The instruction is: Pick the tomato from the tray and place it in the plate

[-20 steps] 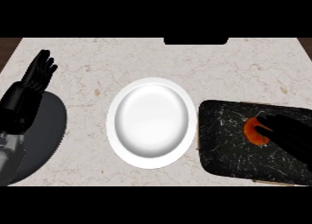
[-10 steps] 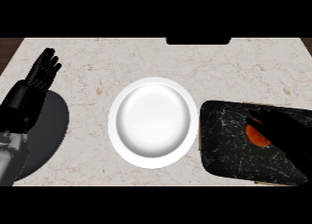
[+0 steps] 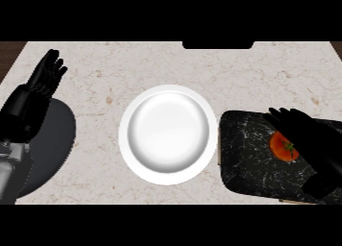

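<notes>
An orange-red tomato [image 3: 282, 147] lies on the black marbled tray [image 3: 248, 161] at the right of the counter. My right hand [image 3: 319, 141] reaches over the tray from the lower right. Its fingers are stretched out above and past the tomato, and its palm hides the tomato's right side. The hand is open, and I cannot tell whether it touches the tomato. A white round plate [image 3: 169, 92] sits at the counter's middle, just left of the tray, with nothing on it. My left hand [image 3: 38, 89] rests open at the far left, fingers up.
The counter top [image 3: 202, 67] is pale speckled stone. A dark object [image 3: 218, 44] sits at its far edge in the middle. Brown wood shows beyond the counter's far left corner [image 3: 4, 50]. My left forearm [image 3: 7, 158] comes in at the lower left.
My right hand has slid farther onto the tray, its fingers now stretching beyond the tomato. The tomato has stayed about where it was. The left hand has barely shifted.
</notes>
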Tool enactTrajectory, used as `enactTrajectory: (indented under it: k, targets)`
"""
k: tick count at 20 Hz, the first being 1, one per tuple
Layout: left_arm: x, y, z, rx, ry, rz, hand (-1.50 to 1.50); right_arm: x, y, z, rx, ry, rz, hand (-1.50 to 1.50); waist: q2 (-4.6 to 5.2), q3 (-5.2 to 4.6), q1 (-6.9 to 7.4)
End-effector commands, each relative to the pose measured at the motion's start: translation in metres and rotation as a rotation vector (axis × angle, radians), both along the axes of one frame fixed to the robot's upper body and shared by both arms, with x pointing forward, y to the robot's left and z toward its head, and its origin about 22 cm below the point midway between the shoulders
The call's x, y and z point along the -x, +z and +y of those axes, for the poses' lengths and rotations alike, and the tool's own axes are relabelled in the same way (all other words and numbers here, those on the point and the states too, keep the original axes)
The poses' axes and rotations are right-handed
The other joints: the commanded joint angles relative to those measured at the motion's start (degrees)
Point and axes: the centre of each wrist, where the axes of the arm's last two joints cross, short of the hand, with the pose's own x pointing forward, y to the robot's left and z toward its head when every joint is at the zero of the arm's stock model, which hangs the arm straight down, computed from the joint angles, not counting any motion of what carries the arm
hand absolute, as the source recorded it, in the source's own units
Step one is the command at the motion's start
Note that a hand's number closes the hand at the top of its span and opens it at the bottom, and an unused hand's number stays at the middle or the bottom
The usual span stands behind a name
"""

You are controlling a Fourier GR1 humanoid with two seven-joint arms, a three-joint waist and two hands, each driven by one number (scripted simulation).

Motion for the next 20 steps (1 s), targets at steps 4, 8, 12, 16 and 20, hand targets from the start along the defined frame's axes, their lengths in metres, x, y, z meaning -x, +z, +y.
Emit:
enactTrajectory:
  k: [4,8,12,16,20]
  targets:
    - [0.002,0.013,0.015,-0.006,0.005,0.007,0.0,-0.019,-0.029,-0.004,0.015,-0.01,0.047,-1.5,-0.03,0.02,0.06]
    - [-0.001,0.01,-0.008,0.003,0.014,0.014,0.0,-0.01,-0.046,-0.02,0.044,0.009,0.096,-1.5,-0.06,0.02,-0.23]
    - [-0.005,-0.017,0.01,0.004,0.001,0.009,0.0,-0.032,-0.051,-0.014,0.053,-0.039,0.086,-1.5,0.02,0.0,-0.19]
    - [0.007,0.015,0.003,-0.01,0.002,-0.016,0.0,-0.047,-0.066,-0.013,0.125,-0.058,0.066,-1.5,-0.03,0.02,0.17]
    - [0.005,-0.009,-0.007,0.013,0.011,0.015,0.0,-0.028,-0.076,-0.017,-0.031,0.086,-0.104,1.5,-0.01,0.07,-0.35]
